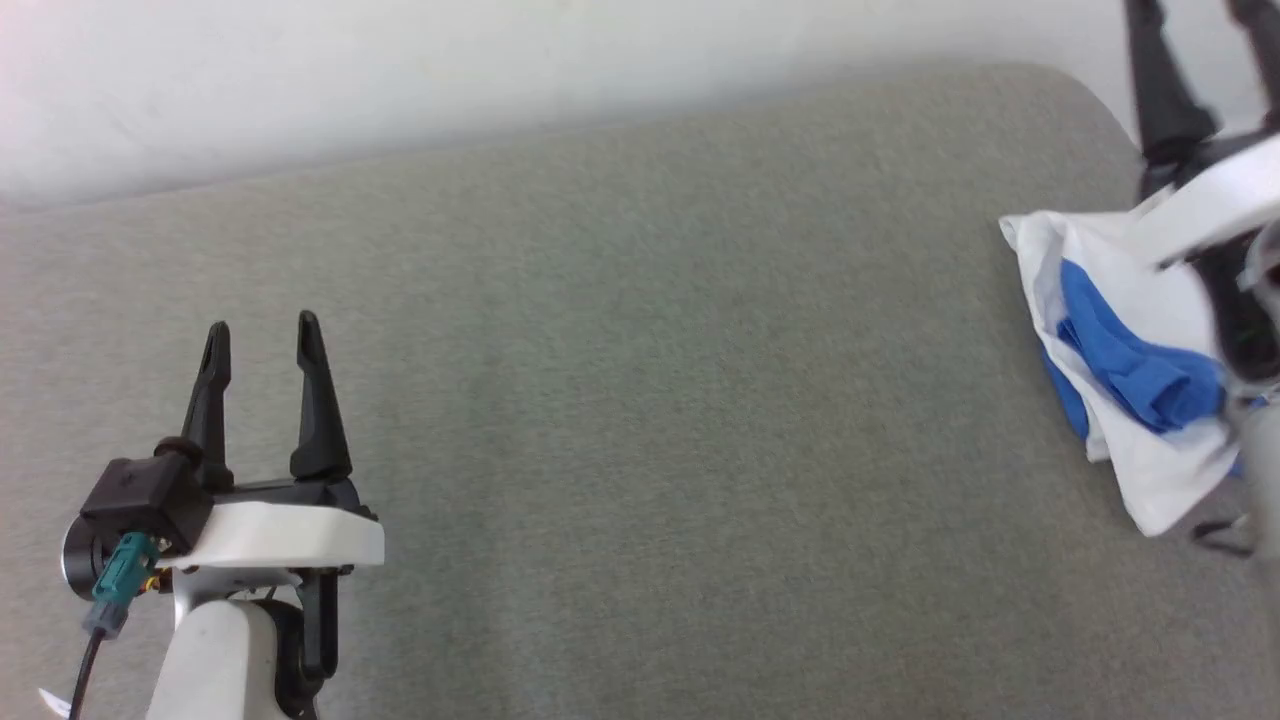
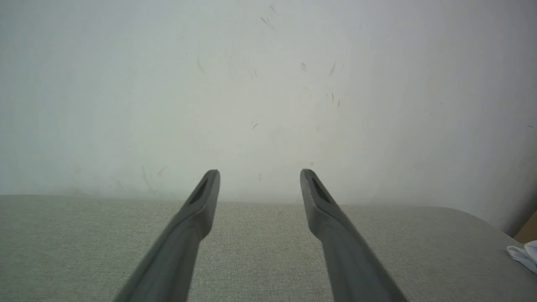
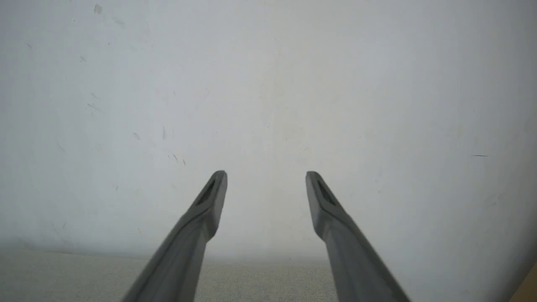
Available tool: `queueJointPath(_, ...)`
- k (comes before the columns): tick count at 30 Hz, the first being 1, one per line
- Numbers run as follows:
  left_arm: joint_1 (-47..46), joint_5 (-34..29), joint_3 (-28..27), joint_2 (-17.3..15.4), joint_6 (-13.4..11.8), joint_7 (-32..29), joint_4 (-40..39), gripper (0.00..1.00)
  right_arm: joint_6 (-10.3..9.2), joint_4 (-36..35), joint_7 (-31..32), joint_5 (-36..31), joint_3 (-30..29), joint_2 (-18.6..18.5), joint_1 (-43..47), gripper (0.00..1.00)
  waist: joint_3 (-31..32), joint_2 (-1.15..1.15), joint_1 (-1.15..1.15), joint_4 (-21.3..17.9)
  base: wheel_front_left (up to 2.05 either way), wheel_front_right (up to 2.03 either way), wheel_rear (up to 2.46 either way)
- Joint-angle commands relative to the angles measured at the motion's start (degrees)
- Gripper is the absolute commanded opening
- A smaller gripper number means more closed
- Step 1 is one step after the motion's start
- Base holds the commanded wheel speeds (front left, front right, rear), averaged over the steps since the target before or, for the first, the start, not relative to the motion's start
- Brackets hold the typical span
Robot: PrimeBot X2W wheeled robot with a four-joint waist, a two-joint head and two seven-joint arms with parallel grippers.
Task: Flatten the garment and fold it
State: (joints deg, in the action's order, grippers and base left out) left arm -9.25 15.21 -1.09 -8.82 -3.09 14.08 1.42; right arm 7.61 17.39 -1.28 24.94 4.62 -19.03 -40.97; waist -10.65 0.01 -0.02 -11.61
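The garment (image 1: 1130, 380) lies bunched at the right edge of the grey table (image 1: 640, 400), white cloth with a bright blue fold on top; a white corner of the garment (image 2: 524, 254) also peeks in at the far right of the left wrist view. My right gripper (image 1: 1205, 15) hangs above and just behind it, fingers spread and pointing at the wall, nothing between them. Its white wrist covers part of the cloth. My left gripper (image 1: 262, 335) stands open over the table's lower left, far from the garment, empty. Both wrist views show spread fingers, the left gripper (image 2: 259, 178) and the right gripper (image 3: 266, 179), facing the wall.
A pale, scuffed wall (image 1: 500, 70) runs along the table's far edge. The table's rounded far right corner (image 1: 1080, 90) is close to the garment. A tan object (image 2: 529, 228) shows past that corner in the left wrist view.
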Motion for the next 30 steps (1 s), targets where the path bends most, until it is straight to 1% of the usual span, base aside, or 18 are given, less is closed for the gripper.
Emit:
queueJointPath(1,0.7,0.3,-0.2,0.3,-0.3,0.3,0.1,1.0,-0.12,-1.4,-1.0,-0.5,-0.4,1.3,1.9,1.0,4.4,-0.01,0.02,4.2,0.0,0.0,0.0)
queueJointPath(4,1.1,-0.1,-0.2,0.7,-1.0,0.5,0.0,1.0,-0.12,-6.1,-3.6,-2.0,-1.9,6.1,6.5,1.0,5.9,-0.01,0.02,5.9,0.0,0.0,0.0)
queueJointPath(8,1.4,-0.3,-0.2,1.0,-1.5,0.6,0.3,1.0,-0.12,-9.9,-7.2,-4.9,-3.9,12.3,12.3,1.0,7.4,-0.01,0.02,8.0,0.0,0.0,0.0)
queueJointPath(10,1.4,-0.4,-0.1,1.2,-1.7,0.6,0.6,1.0,-0.12,-11.0,-9.4,-6.2,-4.8,14.4,15.0,1.0,7.8,-0.01,0.02,8.9,0.0,0.0,0.0)
queueJointPath(12,1.4,-0.5,0.1,1.3,-1.8,0.7,1.2,1.0,-0.12,-11.4,-11.1,-7.7,-5.7,15.6,17.6,1.0,8.2,-0.01,0.02,9.7,0.0,0.0,0.0)
queueJointPath(14,1.5,-0.7,0.2,1.6,-2.2,0.7,1.7,1.0,-0.12,-11.3,-12.3,-8.7,-6.6,16.0,20.0,1.0,8.7,-0.01,0.02,10.2,0.0,0.0,0.0)
queueJointPath(17,1.8,-1.0,0.6,1.8,-2.3,0.8,2.7,1.0,-0.12,-9.9,-13.3,-6.3,-6.1,16.1,23.4,1.0,9.4,-0.01,0.02,11.1,0.0,0.0,0.0)
queueJointPath(19,2.0,-1.4,1.0,2.0,-2.4,0.8,3.5,1.0,-0.12,-9.0,-13.5,-6.0,-5.9,16.1,25.5,1.0,9.9,-0.01,0.02,11.5,0.0,0.0,0.0)
queueJointPath(30,2.5,-1.7,3.9,2.4,-1.4,0.8,9.2,1.0,-0.12,-9.1,-13.7,-10.8,-7.5,16.1,35.5,1.0,12.0,-0.01,0.02,13.0,0.0,0.0,0.0)
